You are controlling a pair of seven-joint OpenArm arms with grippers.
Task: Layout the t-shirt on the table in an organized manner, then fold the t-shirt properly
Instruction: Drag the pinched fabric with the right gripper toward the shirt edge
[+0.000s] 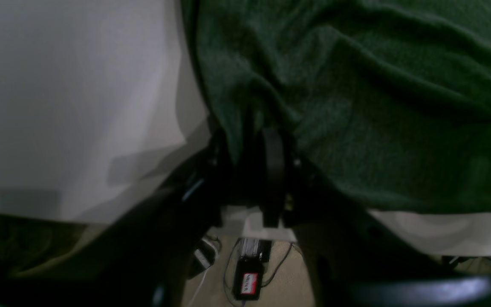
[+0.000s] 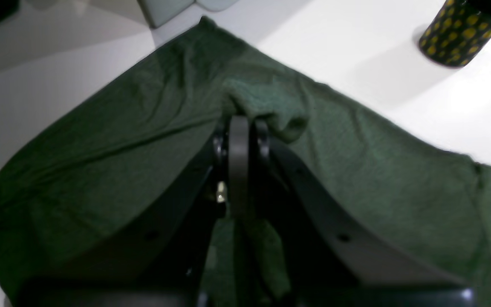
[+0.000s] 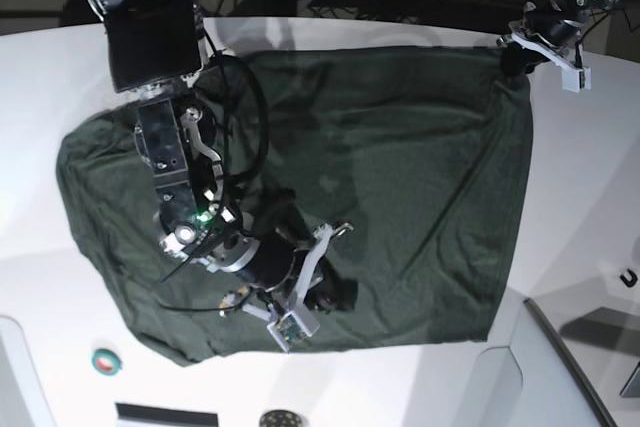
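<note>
The left gripper (image 1: 267,140) pinches the edge of the dark green t-shirt (image 1: 377,106), its jaws closed on the cloth; white table (image 1: 70,106) lies beside; cables and floor show below.

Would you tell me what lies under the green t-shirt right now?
The t-shirt lies spread on the white table, which shows all around it. Whatever the cloth covers cannot be seen.

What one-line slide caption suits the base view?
Two grippers, right and left, pinch a green t-shirt spread on the white table.
</note>
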